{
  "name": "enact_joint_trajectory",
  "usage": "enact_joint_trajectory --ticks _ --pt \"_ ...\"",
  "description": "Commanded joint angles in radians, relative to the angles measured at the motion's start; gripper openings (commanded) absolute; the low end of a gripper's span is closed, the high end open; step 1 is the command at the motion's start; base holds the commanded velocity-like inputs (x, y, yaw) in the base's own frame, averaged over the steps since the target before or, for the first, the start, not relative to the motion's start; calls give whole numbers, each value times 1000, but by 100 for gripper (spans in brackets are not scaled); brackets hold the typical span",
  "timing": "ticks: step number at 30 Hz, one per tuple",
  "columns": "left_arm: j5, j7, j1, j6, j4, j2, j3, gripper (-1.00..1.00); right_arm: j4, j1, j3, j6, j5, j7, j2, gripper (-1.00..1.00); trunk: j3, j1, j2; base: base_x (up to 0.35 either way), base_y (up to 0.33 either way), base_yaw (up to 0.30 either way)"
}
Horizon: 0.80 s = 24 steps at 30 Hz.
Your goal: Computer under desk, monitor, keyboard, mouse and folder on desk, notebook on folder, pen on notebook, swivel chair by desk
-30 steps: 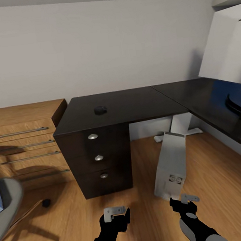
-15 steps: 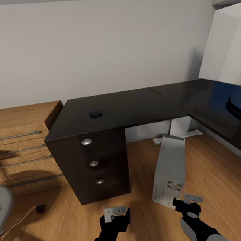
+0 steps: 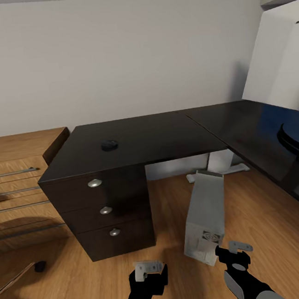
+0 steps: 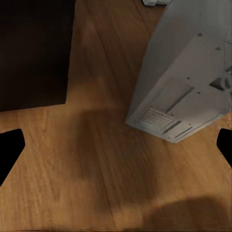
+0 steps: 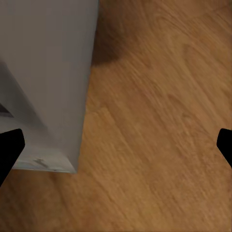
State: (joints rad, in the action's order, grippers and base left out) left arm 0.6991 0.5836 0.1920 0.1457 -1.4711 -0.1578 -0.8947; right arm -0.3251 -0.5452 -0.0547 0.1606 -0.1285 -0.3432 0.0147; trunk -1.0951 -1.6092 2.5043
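Both tools low in front of the body, over the wooden floor. Left tool (image 3: 147,267) empty, fingertips spread wide apart in its wrist cam with floorboards and the computer's near lower end between them. Right tool (image 3: 235,249) same story: wide open, holding nothing.

Looks like the computer step, i.e. getting the tower tucked under the desk. Computer (image 3: 204,214) sitting on the floor just ahead of the right tool, near it or maybe brushing it, can't really tell. Tilted rather than standing straight, near end closest to the right tool, far end reaching in toward the white desk leg (image 3: 219,162). Left tool beside the computer's near end, clearly apart from it.

Beyond the computer: the desk (image 3: 166,136), with the black drawer unit (image 3: 105,210) to the computer's left and open floor under the top behind it. Mouse (image 3: 109,145) on the desk above the drawers. Part of the monitor (image 3: 287,71) further round the L, past the computer's right.

Next move, probably: a shove or two-handed grip on the case to straighten it and slide it further under. Tall leaning case, so likely tippy if pushed high.
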Motion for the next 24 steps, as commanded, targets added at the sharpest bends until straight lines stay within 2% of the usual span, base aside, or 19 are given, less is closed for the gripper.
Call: enact_joint_trajectory --ticks 1,7,24 --pt "3 5 1 3 -2 -1 -11 100 0 -1 -4 8 -5 3 1 100 -1 0 0 6 -6 0" --pt "3 0 1 2 0 -2 -43 100 0 -1 -4 10 -5 3 1 100 -1 0 0 3 -2 0" --pt "5 1 1 3 1 1 -47 100 -1 -1 -4 13 -5 4 1 100 -1 0 0 178 132 0"
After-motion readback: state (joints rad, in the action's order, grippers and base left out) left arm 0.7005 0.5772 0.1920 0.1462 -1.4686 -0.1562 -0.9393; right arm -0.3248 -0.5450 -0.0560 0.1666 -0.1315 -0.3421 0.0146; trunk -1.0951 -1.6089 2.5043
